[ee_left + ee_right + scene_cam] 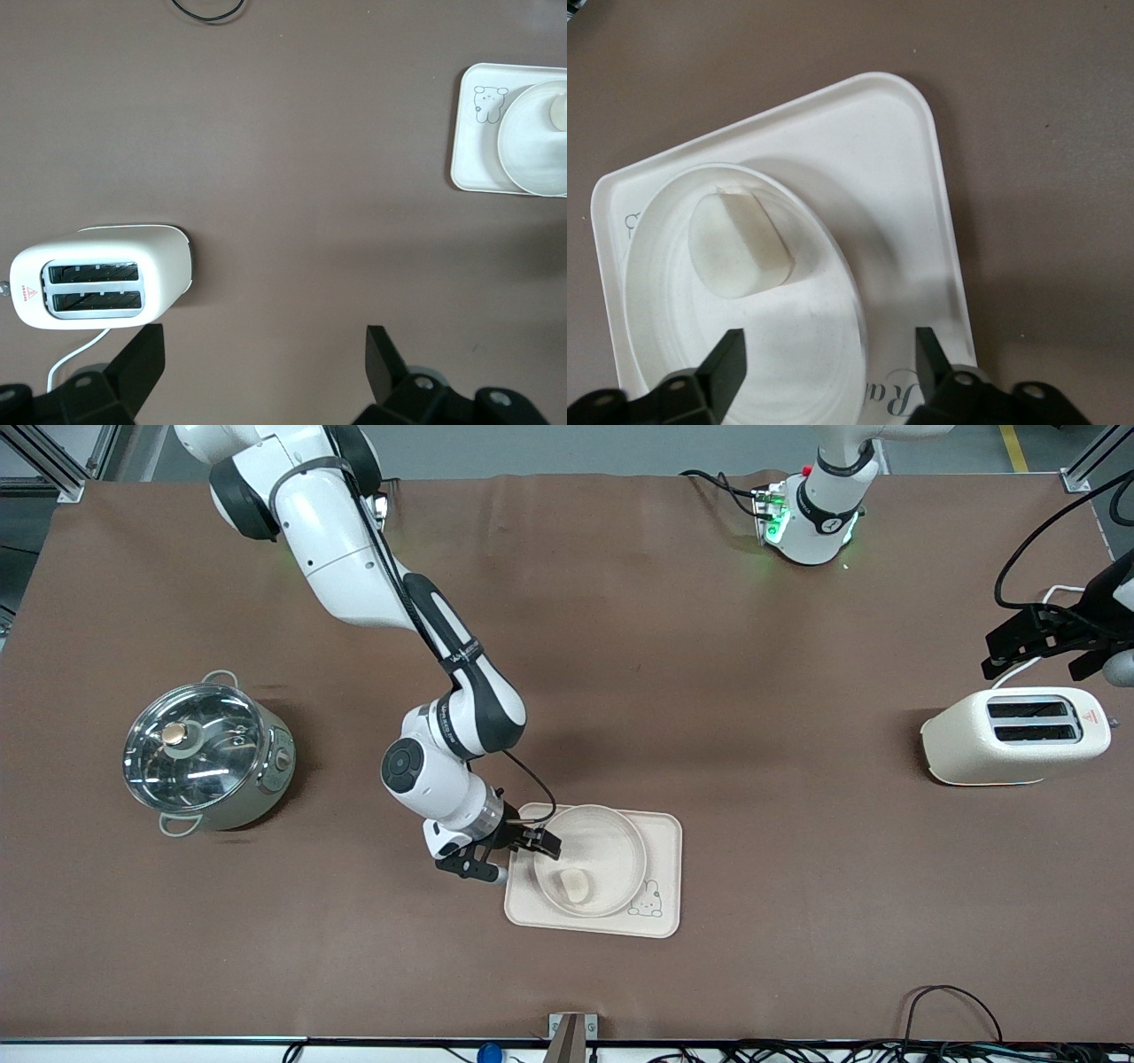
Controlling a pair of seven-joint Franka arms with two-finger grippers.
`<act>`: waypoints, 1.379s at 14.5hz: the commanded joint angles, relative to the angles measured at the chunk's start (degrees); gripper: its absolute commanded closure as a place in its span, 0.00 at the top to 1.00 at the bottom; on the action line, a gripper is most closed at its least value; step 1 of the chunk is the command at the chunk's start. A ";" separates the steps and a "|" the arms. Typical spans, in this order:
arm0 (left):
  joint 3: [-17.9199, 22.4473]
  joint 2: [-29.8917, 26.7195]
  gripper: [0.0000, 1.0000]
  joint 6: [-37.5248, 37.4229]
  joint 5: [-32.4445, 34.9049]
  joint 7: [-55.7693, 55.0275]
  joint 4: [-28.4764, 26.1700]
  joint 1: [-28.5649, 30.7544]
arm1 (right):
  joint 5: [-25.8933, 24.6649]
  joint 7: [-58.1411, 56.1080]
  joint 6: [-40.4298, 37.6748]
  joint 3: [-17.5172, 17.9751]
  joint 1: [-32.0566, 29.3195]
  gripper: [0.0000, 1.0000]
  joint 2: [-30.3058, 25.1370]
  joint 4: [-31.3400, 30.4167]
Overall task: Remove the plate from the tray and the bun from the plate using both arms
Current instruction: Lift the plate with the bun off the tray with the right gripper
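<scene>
Nearest the front camera we find the bun [574, 885], a small pale cream half-dome lump with one flat cut face, lying in the round, shallow, unmarked cream-white plate [620, 841] at about its 7 o'clock, the plate itself sitting on the rectangular cream tray [666, 868]. The right gripper [505, 859] hangs at the plate's 9 o'clock rim, fingers spread and holding nothing. Farther off, at the left arm's end, the left gripper [264, 367] waits wide apart and empty over the toaster [1015, 735].

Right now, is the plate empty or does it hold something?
Not empty: the bun lies in the plate, which sits on the tray.
</scene>
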 commanded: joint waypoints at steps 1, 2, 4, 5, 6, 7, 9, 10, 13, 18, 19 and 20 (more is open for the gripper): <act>0.03 0.33 1.00 -0.03 -1.16 0.85 0.81 0.37 | 0.47 -0.86 -0.22 0.17 0.11 0.64 0.33 0.49; 0.03 0.41 1.00 -0.03 -1.16 0.85 0.81 0.28 | 0.47 -2.25 -0.22 0.17 0.19 0.58 0.42 0.40; 0.03 0.33 1.00 -0.03 -1.16 0.85 0.81 0.37 | 0.47 -5.24 -0.13 0.17 0.11 0.52 0.50 0.23; 0.03 0.33 1.00 -0.03 -1.16 0.85 0.81 0.37 | 0.47 -5.78 -0.13 0.17 0.19 0.50 0.59 0.23; 0.03 0.33 1.00 -0.03 -1.16 0.85 0.81 0.37 | 0.38 -5.78 -0.13 0.17 0.11 0.47 0.77 0.23; 0.03 0.33 1.00 -0.03 -1.16 0.94 0.81 0.37 | 0.30 -5.87 -0.13 0.17 0.11 0.44 0.77 0.23; 0.03 0.33 1.00 -0.03 -1.16 0.85 0.81 0.37 | 0.38 -7.18 -0.04 0.17 0.11 0.39 0.86 0.05; 0.03 0.33 1.00 -0.03 -1.16 0.85 0.81 0.37 | 0.30 -7.62 0.13 0.17 0.11 0.36 0.86 -0.04; 0.12 0.33 1.00 -0.03 -1.16 0.94 0.81 0.37 | 0.21 -7.71 0.48 0.17 0.20 0.32 1.73 -0.13; 0.12 0.33 1.00 -0.03 -1.16 0.94 0.81 0.37 | -0.85 -8.06 0.40 0.17 -0.07 0.00 1.74 -0.13; 0.12 0.41 1.00 -0.03 -1.16 0.94 0.81 0.37 | -0.85 -8.50 0.40 0.17 -0.50 0.00 1.47 -0.21; 0.12 0.33 1.00 -0.03 -1.16 0.94 0.81 0.37 | -0.85 -8.51 0.31 0.17 -0.51 0.00 0.77 -1.08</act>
